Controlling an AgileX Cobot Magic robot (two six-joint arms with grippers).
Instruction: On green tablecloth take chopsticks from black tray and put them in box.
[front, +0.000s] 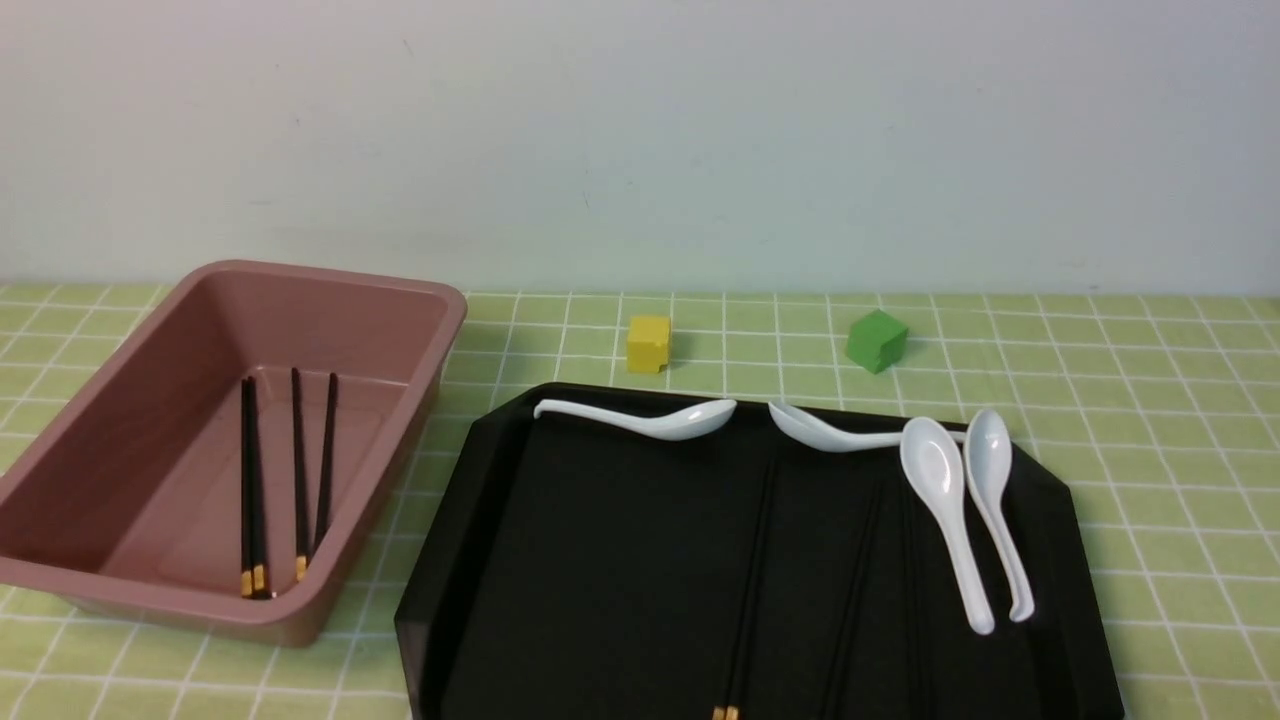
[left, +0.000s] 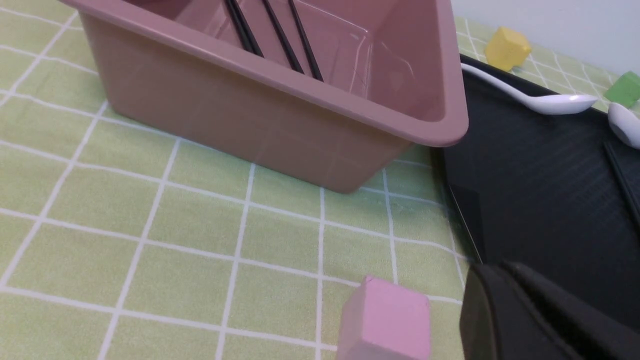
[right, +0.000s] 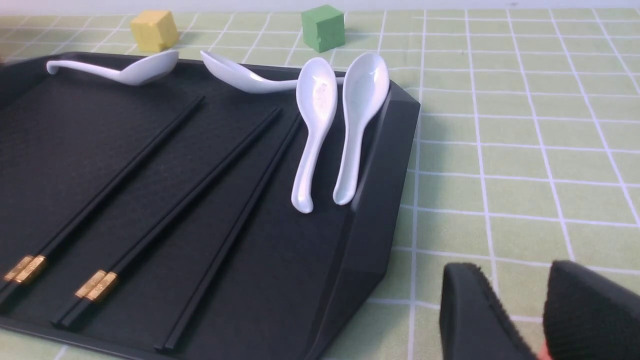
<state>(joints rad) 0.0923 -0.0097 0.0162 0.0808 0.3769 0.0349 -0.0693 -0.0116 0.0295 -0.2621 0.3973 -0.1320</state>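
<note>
On the green tablecloth (front: 1160, 400) the pink box (front: 120, 450) stands at the left. Two pairs of black chopsticks (front: 252, 480) lie inside it, gold ends toward me. The black tray (front: 600, 560) lies to its right. Three more pairs of chopsticks (right: 190, 200) lie lengthwise on the tray (right: 60, 150). Neither gripper shows in the front view. My left gripper (left: 500, 282) is shut and empty, well above the cloth, short of the tray's near left corner (left: 540, 190), in front of the box (left: 280, 125). My right gripper (right: 515, 280) is open and empty over the cloth, just right of the tray.
Several white spoons (front: 940, 500) lie along the tray's far and right sides. A yellow cube (front: 648, 343) and a green cube (front: 877, 340) sit on the cloth behind the tray. A pink cube (left: 390, 320) sits on the cloth next to my left gripper.
</note>
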